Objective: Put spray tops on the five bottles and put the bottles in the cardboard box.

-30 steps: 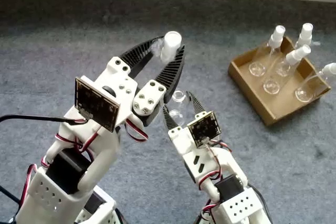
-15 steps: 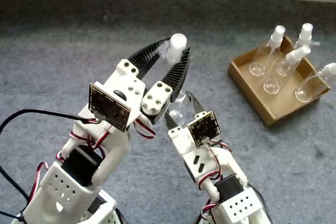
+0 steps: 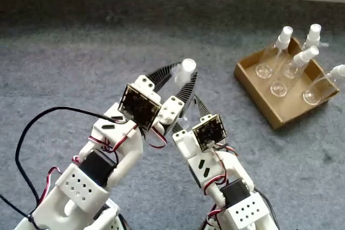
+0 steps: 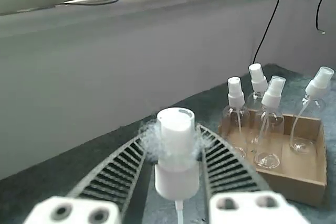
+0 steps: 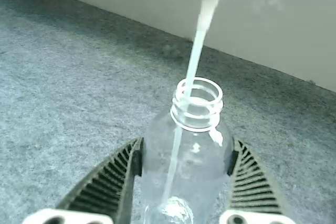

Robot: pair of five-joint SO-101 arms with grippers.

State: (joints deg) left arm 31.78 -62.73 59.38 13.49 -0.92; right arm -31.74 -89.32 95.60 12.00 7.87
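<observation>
My left gripper is shut on a white spray top with fluff stuck to it, held above the right gripper. In the left wrist view the spray top stands upright between the black ribbed fingers. My right gripper is shut on a clear open-necked bottle, held upright. The top's white dip tube runs down through the bottle's neck into the bottle; the cap itself is still well above the neck.
A cardboard box sits on the grey carpet at the right and holds several capped clear bottles. From the left wrist the box lies past the gripper. A black cable loops at the left.
My left arm has swung right and lower, bringing the spray top over the bottle in the right gripper. The right arm has stayed put.
</observation>
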